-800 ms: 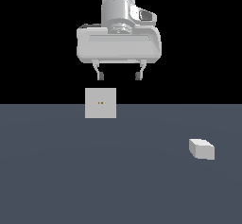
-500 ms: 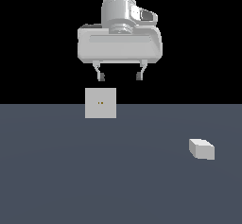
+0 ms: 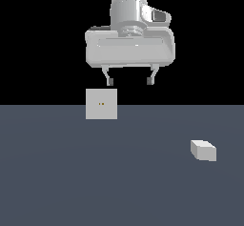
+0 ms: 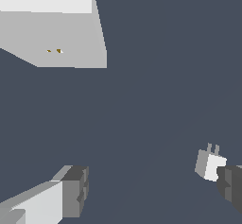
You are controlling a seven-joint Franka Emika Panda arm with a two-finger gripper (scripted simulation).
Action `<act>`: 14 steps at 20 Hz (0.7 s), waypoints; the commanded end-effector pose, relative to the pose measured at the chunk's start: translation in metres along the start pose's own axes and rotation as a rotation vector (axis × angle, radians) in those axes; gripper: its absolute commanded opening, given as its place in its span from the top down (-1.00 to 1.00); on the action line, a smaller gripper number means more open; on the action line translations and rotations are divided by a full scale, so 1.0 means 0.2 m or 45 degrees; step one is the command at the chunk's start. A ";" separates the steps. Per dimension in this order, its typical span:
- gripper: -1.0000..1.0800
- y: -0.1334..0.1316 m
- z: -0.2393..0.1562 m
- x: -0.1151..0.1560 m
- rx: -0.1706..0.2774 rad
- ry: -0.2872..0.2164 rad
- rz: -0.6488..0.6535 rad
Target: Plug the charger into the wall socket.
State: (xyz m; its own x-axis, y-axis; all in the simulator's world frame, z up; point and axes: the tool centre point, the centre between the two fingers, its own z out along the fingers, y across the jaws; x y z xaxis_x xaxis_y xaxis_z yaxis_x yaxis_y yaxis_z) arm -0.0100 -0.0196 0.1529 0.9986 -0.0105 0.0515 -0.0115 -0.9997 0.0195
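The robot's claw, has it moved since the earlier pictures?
Yes. The open claw has shifted slightly toward the exterior view's right, judged against the fixed pale grey square wall socket plate.

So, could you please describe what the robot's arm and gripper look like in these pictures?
The arm is a glossy pale grey-white cylinder with a small dark inset panel on one side. Below it sits a wide, rounded white hand body. The gripper has two thin grey fingers with darker tips. In the wrist view the fingers appear blocky, pale grey with dark grey ridged pads. No cables or markings show.
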 end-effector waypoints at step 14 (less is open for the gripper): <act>-0.92 0.34 0.21 -0.15 -0.025 0.209 0.152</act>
State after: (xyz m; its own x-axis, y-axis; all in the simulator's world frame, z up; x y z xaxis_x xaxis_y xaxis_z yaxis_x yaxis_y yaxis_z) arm -0.0357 -0.0806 0.1161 0.9736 -0.1124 0.1988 -0.1193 -0.9926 0.0230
